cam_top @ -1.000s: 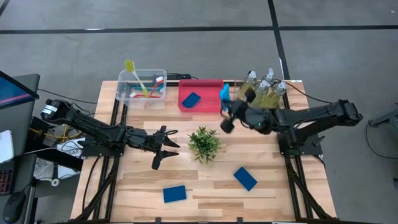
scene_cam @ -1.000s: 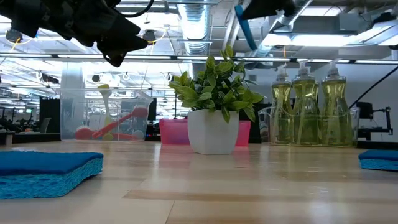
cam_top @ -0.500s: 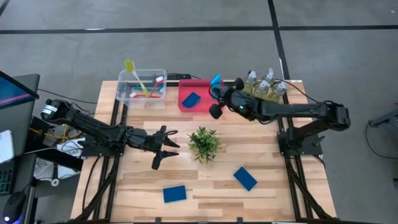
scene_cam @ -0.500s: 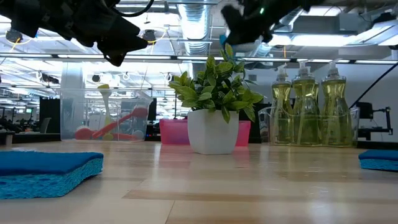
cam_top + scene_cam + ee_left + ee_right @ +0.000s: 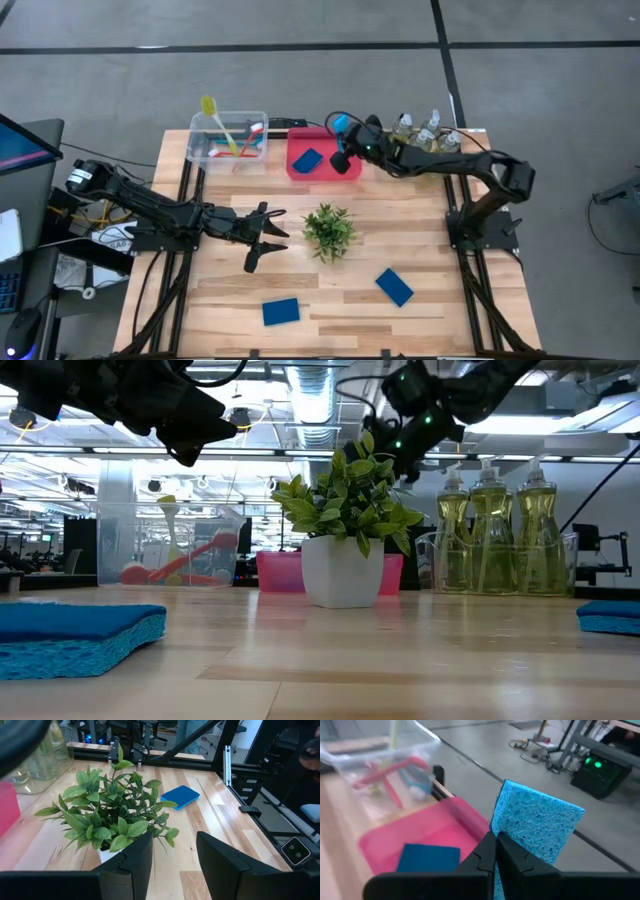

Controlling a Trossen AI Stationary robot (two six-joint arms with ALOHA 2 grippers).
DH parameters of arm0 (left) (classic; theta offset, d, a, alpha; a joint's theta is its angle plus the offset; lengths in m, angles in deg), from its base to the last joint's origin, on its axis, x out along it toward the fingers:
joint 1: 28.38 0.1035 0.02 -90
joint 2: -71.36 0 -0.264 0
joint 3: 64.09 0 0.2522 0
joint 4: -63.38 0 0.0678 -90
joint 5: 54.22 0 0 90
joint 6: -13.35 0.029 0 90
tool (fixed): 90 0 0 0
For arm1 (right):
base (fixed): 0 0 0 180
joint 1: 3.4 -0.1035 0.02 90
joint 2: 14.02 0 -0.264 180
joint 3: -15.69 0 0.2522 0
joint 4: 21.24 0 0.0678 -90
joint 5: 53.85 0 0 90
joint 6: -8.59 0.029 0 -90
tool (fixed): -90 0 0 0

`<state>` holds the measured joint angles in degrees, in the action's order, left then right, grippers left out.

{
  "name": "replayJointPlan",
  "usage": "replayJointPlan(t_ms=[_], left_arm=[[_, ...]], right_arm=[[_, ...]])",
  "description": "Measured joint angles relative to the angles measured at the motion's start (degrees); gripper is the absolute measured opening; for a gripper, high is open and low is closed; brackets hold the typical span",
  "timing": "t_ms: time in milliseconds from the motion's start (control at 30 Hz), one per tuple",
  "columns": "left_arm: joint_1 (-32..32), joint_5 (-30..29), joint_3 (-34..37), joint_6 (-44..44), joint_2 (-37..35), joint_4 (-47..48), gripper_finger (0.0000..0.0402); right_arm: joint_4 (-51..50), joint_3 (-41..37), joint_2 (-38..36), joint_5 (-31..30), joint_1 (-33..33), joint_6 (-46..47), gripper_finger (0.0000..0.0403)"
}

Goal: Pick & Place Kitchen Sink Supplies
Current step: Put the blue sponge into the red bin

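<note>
My right gripper (image 5: 345, 140) is shut on a light blue sponge (image 5: 540, 827) and hovers over the far right corner of the pink bin (image 5: 322, 165). A darker blue sponge (image 5: 307, 160) lies flat in that bin. Two more blue sponges (image 5: 281, 311) (image 5: 394, 287) lie flat on the table near its front edge. Pump bottles of yellow-green liquid (image 5: 425, 135) stand at the far right. Red and yellow brushes (image 5: 235, 140) lean in the clear bin (image 5: 200, 150). My left gripper (image 5: 172, 855) waits open, left of the plant (image 5: 328, 228). My right gripper pinches the light blue sponge between its two fingers near one end (image 5: 501, 832). The fingers come nearly level from the table's right side. The sponge sticks out beyond the fingertips (image 5: 487, 845), standing on edge, lifted clear above the pink bin.
The small leafy plant in a white pot (image 5: 343, 570) stands mid-table between the two arms. The clear bin sits left of the pink bin along the far edge. Bare wood lies between the plant and the front sponges.
My right gripper has carried the light blue sponge from beside the pump bottles toward the table's left and far edge, sinking a little. It now stands over the pink bin's far right corner. It has stayed shut on the sponge.
</note>
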<state>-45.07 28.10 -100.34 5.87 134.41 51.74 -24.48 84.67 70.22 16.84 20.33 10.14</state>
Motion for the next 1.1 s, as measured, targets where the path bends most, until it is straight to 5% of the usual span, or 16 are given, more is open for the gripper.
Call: replayJointPlan(t_ms=[633, 1100], left_arm=[[0.01, 0.00, 0.00, -0.04, 0.00, 0.03, 0.0154], [0.01, 0.02, 0.00, -0.05, 0.00, 0.04, 0.0154]], right_arm=[[0.29, 0.00, 1.13, 0.02, 0.39, -0.14, 0.0009], [-0.49, 0.00, 1.18, -0.02, -0.45, -0.60, 0.0086]])
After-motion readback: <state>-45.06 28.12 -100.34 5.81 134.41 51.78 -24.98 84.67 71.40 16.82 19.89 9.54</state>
